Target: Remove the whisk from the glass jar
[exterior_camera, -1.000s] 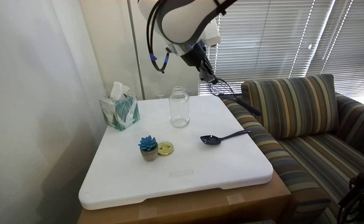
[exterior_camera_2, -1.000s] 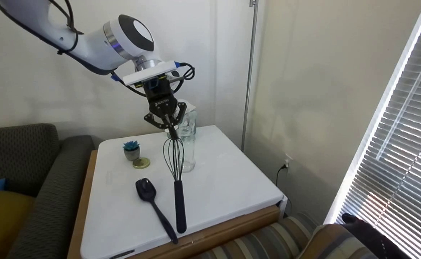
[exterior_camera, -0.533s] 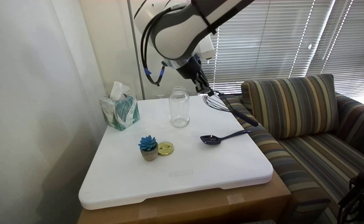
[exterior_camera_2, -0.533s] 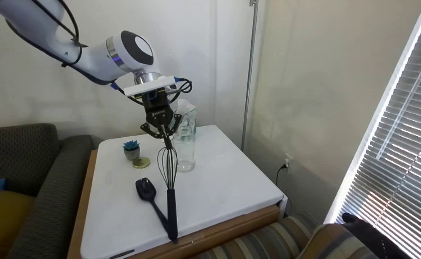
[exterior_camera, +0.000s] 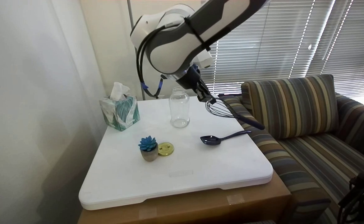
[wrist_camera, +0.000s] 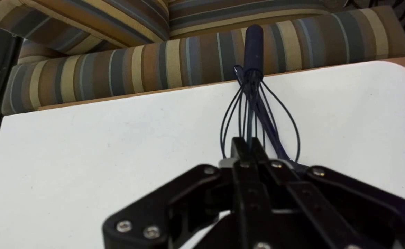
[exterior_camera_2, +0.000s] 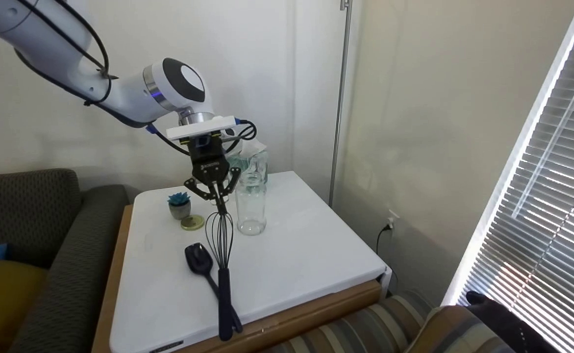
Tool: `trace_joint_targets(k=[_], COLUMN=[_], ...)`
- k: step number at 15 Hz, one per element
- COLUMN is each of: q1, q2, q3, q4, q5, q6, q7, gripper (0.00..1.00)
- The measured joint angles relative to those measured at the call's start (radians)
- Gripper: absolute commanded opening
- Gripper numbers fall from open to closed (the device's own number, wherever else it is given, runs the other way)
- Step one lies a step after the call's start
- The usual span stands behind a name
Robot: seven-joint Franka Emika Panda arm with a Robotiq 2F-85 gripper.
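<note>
My gripper is shut on the wire end of the whisk. The fingertips show in both exterior views (exterior_camera: 212,100) (exterior_camera_2: 221,206) and in the wrist view (wrist_camera: 247,145). The whisk, thin dark wire loops with a dark handle, slants down and away from the fingers. Its handle shows in both exterior views (exterior_camera: 250,122) (exterior_camera_2: 224,299) and in the wrist view (wrist_camera: 254,50). The handle reaches past the table edge, above the striped couch arm. The clear glass jar (exterior_camera: 179,109) stands upright and empty on the white table, beside and apart from the whisk (exterior_camera_2: 251,208).
A dark blue spoon (exterior_camera: 211,140) lies on the white table (exterior_camera: 132,183) under the whisk (exterior_camera_2: 198,259). A potted blue succulent (exterior_camera: 148,148) and a gold lid (exterior_camera: 166,148) sit together. A teal tissue box (exterior_camera: 121,112) stands at the back. A striped couch (exterior_camera: 287,105) adjoins the table.
My gripper has come down over the table with the whisk held in it, and has moved away from the jar toward the spoon. The jar and other objects have not moved.
</note>
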Motion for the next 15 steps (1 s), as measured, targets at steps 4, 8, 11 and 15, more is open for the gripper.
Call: trace_joint_targets(k=[4, 8, 11, 15], q1=[0.018, 0.021, 0.028, 0.028], q2=[0.032, 0.081, 0.099, 0.099], q3=[-0.005, -0.008, -0.008, -0.008], q4=[0.039, 0.108, 0.117, 0.118], q5=[-0.011, -0.011, -0.011, -0.011], q6=[-0.053, -0.121, -0.128, -0.128], q7=[-0.040, -0.078, -0.076, -0.076], gripper=[0.01, 0.01, 0.03, 0.01])
